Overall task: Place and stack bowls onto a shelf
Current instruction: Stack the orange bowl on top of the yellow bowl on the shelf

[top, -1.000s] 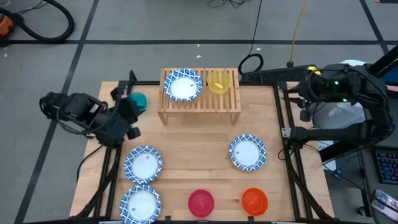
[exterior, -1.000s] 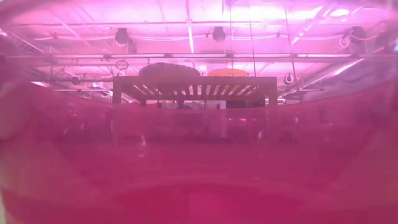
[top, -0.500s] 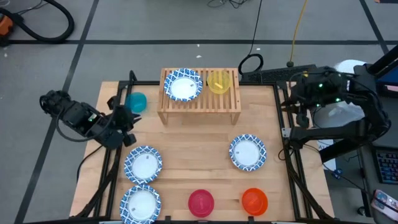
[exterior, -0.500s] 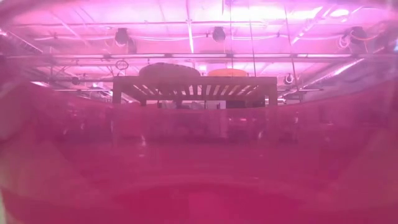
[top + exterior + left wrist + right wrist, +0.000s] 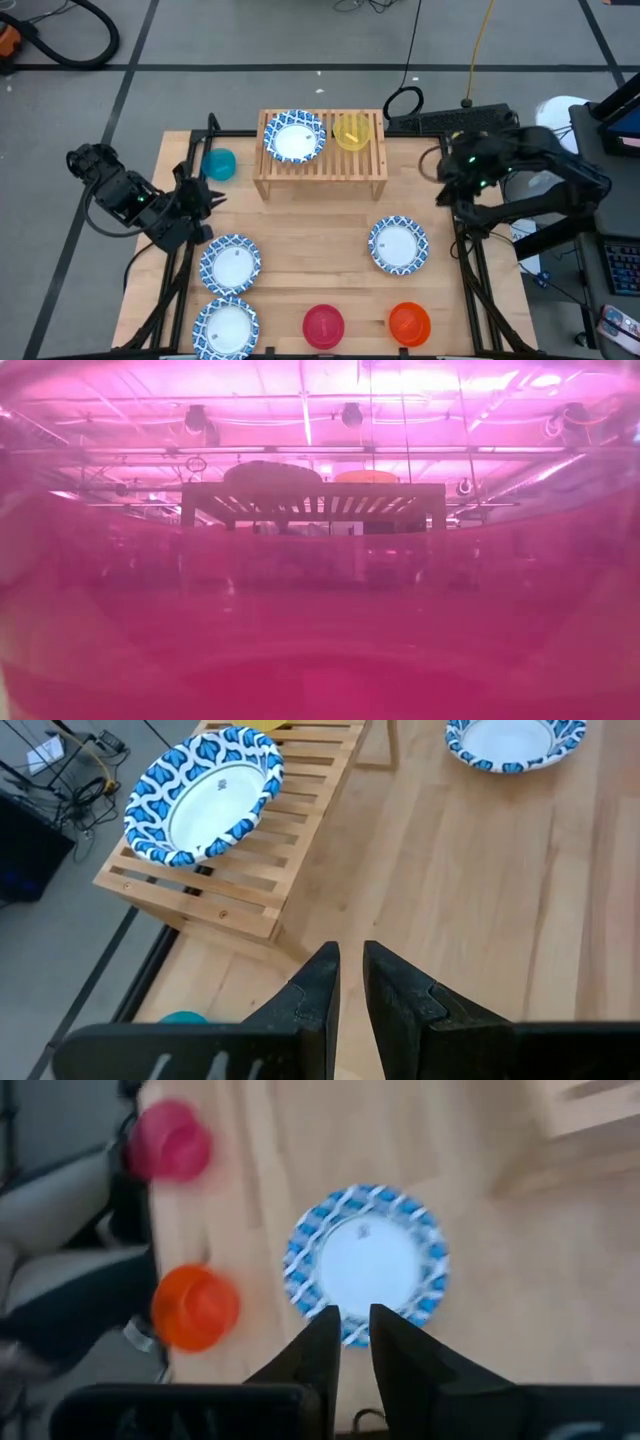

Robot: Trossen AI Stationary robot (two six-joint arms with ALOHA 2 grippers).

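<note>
In the high view, one blue-rimmed dish (image 5: 294, 136) and the yellow bowl (image 5: 351, 131) sit on the slatted shelf (image 5: 321, 168). Three more blue-rimmed dishes (image 5: 230, 264) (image 5: 226, 326) (image 5: 398, 245) rest on the table, as do the teal bowl (image 5: 219, 163), the red bowl (image 5: 323, 325) and the orange bowl (image 5: 409, 322). My left gripper (image 5: 208, 196) hangs slightly open just near of the teal bowl, touching nothing; its wrist view shows its gripper (image 5: 350, 960) and the shelf dish (image 5: 205, 795). My right gripper (image 5: 445, 185), slightly open and closing, hovers at the table's right edge, far-right of a dish (image 5: 365, 1265).
The red bowl stands right before the low camera and tints that view pink; the shelf (image 5: 315, 495) shows through it. Black frame rails (image 5: 462, 230) run along both table sides. Bare wood (image 5: 320, 240) lies between the shelf and the near bowls.
My left gripper has drawn back from the teal bowl toward the table's near-left, and the bowl has stayed on the table. My right arm has moved toward the near side and down, keeping its gripper at the right rail.
</note>
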